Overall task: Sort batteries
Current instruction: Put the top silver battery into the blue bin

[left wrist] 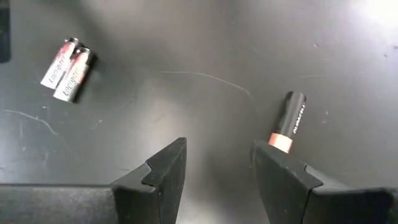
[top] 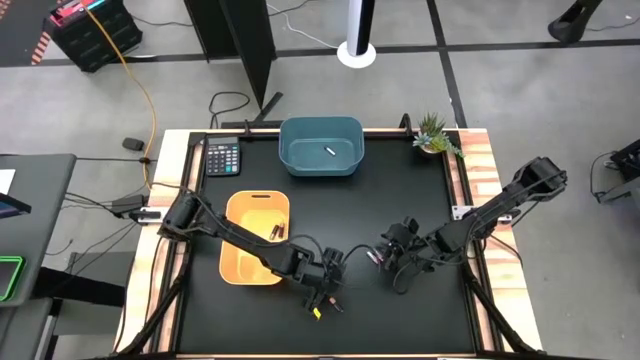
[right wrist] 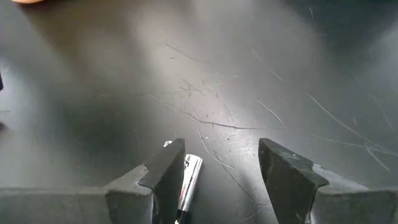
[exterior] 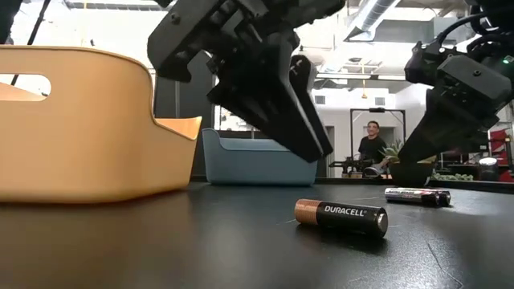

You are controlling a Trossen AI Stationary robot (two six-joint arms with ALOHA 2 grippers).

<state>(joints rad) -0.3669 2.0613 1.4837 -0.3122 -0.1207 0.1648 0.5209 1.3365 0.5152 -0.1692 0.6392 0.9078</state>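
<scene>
Where the left gripper (left wrist: 217, 174) hovers open, Duracell battery (left wrist: 290, 121) lies just beside one finger, axis running ahead; right gripper (right wrist: 217, 177) open.

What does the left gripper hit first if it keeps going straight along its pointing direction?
Probably just bare table. The left gripper is open and nothing lies between its fingers. The Duracell battery sits just off line beside one finger, and the silver pair lies well off to the other side. Depth is unclear.
</scene>
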